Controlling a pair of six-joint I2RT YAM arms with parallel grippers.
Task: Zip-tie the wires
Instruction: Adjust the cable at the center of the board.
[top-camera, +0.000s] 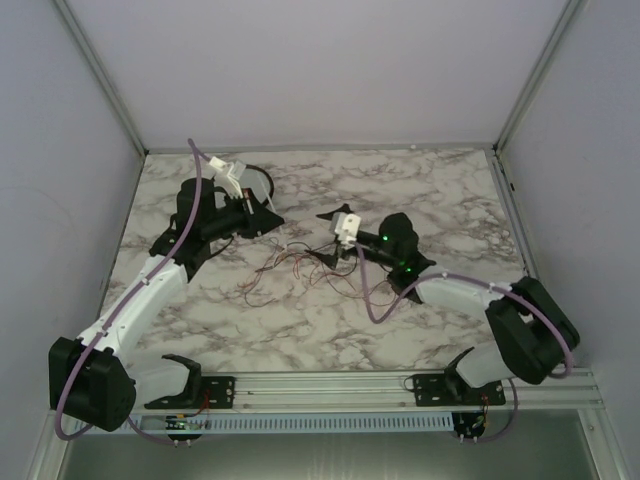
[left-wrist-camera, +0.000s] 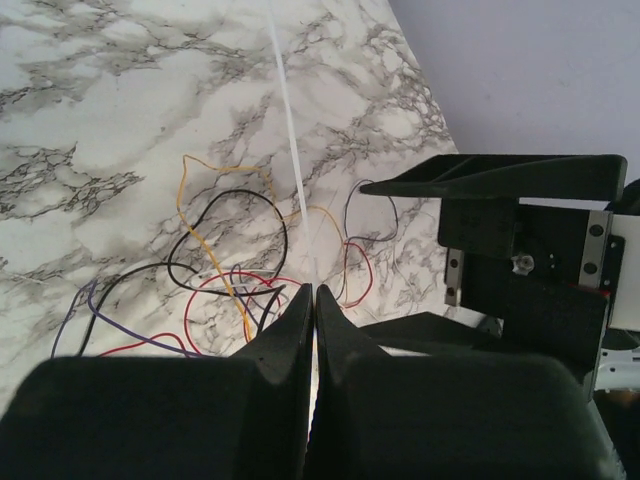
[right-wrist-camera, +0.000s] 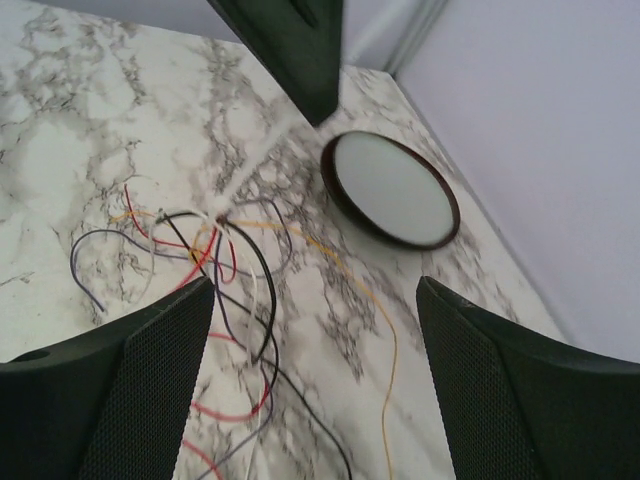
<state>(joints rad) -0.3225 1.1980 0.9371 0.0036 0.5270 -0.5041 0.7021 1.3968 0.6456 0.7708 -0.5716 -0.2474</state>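
Wires (top-camera: 298, 264) mid-table: loose red, dark and yellow tangle, long axis near-left to far-right in top view, ends curling every way. Pinched in shut left gripper (left-wrist-camera: 313, 292), thin white strip (left-wrist-camera: 293, 150) crossing tangle. Over tangle, right gripper (right-wrist-camera: 312, 290), jaws wide, empty. Dark-rimmed dish (right-wrist-camera: 390, 188) apart, beyond.

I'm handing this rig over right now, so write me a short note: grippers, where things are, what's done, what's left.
Left gripper: shut on the zip tie, whose free end points up, away from the wires.
Right gripper: open, empty, above the wires.
Wires: a loose tangle mid-table, apart from the dish.
Done: the tie is looped around the wires, nothing more.
Left: cinch the tie around the wires.
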